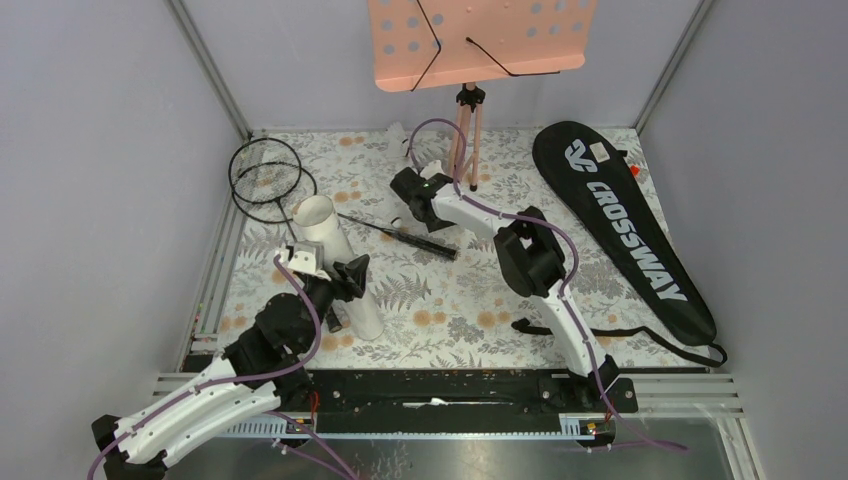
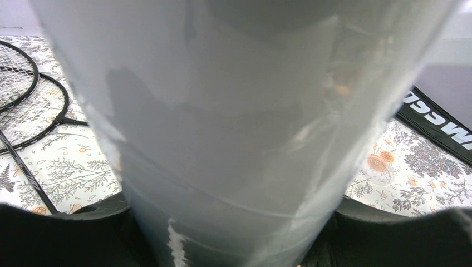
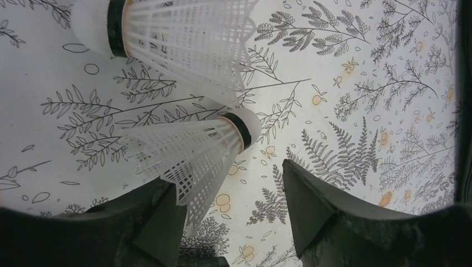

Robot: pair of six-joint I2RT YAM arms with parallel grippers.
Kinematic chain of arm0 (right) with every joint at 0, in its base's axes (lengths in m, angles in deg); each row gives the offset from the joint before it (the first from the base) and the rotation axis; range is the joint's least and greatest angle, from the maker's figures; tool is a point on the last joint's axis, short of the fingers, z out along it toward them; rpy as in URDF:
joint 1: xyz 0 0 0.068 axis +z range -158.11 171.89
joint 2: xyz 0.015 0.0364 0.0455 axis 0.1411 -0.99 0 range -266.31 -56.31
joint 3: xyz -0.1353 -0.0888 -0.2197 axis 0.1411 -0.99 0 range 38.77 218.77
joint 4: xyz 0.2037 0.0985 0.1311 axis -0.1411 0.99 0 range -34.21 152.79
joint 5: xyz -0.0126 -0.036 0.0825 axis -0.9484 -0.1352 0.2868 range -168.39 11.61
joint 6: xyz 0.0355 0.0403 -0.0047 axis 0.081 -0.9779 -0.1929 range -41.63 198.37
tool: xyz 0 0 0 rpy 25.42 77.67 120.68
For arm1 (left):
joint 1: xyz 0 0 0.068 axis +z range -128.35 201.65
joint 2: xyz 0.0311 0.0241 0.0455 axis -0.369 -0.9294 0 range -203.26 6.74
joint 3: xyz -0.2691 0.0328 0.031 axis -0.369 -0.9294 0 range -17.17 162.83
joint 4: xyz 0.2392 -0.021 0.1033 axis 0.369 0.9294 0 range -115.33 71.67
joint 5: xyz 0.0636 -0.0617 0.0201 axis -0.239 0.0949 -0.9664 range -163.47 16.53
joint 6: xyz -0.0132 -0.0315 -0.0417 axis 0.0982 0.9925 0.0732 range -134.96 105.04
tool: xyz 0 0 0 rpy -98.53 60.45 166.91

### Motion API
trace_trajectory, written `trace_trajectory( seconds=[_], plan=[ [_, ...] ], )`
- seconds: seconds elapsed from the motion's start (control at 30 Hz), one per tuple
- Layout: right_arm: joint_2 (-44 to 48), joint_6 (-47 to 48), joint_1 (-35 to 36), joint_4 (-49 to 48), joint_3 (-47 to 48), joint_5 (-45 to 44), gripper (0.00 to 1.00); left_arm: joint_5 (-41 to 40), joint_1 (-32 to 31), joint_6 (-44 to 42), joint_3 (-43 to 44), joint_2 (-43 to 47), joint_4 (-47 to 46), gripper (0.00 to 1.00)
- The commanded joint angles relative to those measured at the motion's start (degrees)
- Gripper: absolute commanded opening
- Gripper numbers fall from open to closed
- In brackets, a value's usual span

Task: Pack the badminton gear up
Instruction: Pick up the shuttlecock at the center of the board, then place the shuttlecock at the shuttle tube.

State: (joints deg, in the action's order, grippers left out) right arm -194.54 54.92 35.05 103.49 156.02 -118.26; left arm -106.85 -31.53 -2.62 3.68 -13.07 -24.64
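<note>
**A:** The left fingers (image 1: 352, 272) were clamped on the long white tube (image 1: 325, 235), one on either side of its middle. The wrist camera saw little but tube.

**B:** And the tube leaned, its open mouth up and tipped toward the far left, its lower end nearer the arms. Whether that end touched the counter (image 1: 450, 300), nobody could tell from those views.

**A:** Across the way, the right fingers (image 3: 328, 217) stood apart and gripped nothing. The nearer shuttlecock (image 3: 189, 161) lay on the flowered cloth just ahead of them. Its skirt reached the finger at the left of the wrist view, and its cork pointed away.

**B:** A second shuttlecock (image 3: 167, 33) lay just beside it, a little farther out.

**A:** Wider still, the two black rackets (image 1: 270, 180) lay overlapping at the far left, with a handle running in toward the middle, near the right arm's wrist.

**B:** The black CROSSWAY bag (image 1: 620, 225) lay flat along the right side, well apart from both arms' fingers. Its strap (image 1: 620, 335) trailed at the near end, and the pink music stand (image 1: 480, 45) stood at the back.
</note>
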Motion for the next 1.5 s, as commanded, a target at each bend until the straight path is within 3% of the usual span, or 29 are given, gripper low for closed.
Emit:
trace_trajectory(
  seconds=[0.0,0.1,0.23,0.4,0.53,0.67,0.83,1.03,1.2,1.37,1.47],
  plan=[
    [5.8,-0.1,-0.1,-2.4,-2.6,-2.1,0.66,1.3,0.1,0.9,-0.8,-0.6,0.4,0.46],
    [8.0,1.5,-0.1,-6.2,-5.2,-2.0,0.52,1.3,0.1,0.9,-0.7,-0.7,0.4,0.46],
    [11.4,2.0,-0.1,-9.9,-8.9,-0.9,0.19,1.3,0.1,0.9,-0.7,-0.8,0.4,0.46],
    [22.3,4.5,0.0,-17.8,-19.5,2.2,0.0,2.4,0.0,0.4,-0.7,-1.0,0.0,0.46],
    [34.6,7.0,-0.1,-21.9,-28.6,6.4,0.0,5.1,0.0,-1.0,-0.4,-1.8,-0.4,0.46],
    [46.5,10.9,-0.1,-18.6,-31.5,20.0,0.0,11.6,0.0,-4.3,0.4,-4.5,-3.6,0.47],
    [58.0,13.9,-0.1,-10.4,-27.8,40.3,0.0,22.6,0.1,-9.7,3.5,-12.2,-5.1,0.46],
    [62.5,16.2,-0.1,3.7,-17.1,60.5,0.0,34.2,0.0,-16.6,7.9,-19.8,-4.7,0.46],
    [63.9,14.3,-0.1,14.1,-10.8,65.9,0.0,40.4,0.0,-21.1,9.5,-23.0,-3.4,0.46],
    [67.3,9.1,-0.1,11.5,-10.8,66.7,0.0,49.0,0.0,-26.7,9.5,-23.4,-2.0,0.47],
    [66.4,8.3,-0.1,14.9,-9.0,70.6,0.0,52.3,0.0,-29.1,9.9,-23.3,-0.8,0.47]
  ],
)
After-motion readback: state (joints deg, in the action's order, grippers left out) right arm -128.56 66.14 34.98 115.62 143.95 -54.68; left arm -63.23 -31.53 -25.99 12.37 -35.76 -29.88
